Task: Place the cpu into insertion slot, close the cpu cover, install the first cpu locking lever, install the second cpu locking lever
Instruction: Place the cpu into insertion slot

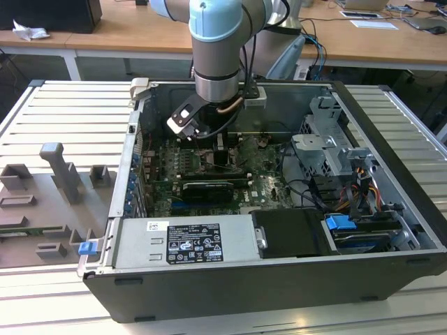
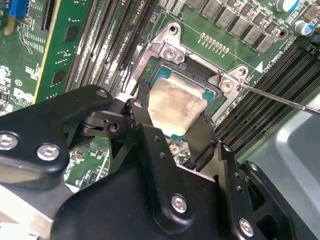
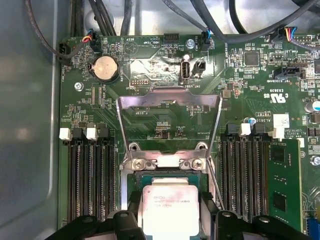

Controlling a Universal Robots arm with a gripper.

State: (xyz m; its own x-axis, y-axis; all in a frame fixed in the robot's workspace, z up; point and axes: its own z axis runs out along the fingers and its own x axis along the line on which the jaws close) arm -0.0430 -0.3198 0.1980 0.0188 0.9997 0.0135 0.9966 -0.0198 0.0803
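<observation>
The cpu [image 3: 170, 200], a pale silvery square chip, sits between my gripper's [image 3: 170, 220] two black fingers [image 2: 200, 135], right over the insertion slot [image 2: 165, 75] in the green board. The fingers stand by two opposite edges of the chip, but the gripper is open. In the second wrist view the cpu [image 2: 177, 102] lies slightly tilted inside the socket's metal rim. The cpu cover [image 3: 167, 100], a silvery frame with a cut-out centre, stands flipped open beyond the socket. A thin locking lever [image 2: 280, 97] sticks out free beside the socket. In the exterior view my gripper [image 1: 222, 155] reaches down inside the computer case.
Long black memory slots [image 3: 90, 175] flank the socket on both sides [image 3: 245, 170]. A power supply [image 1: 185, 241], a black card [image 1: 206, 188], a drive cage [image 1: 328, 143] and cables [image 1: 363, 188] crowd the case. Grey fixtures [image 1: 59, 167] stand on the table at the exterior view's left.
</observation>
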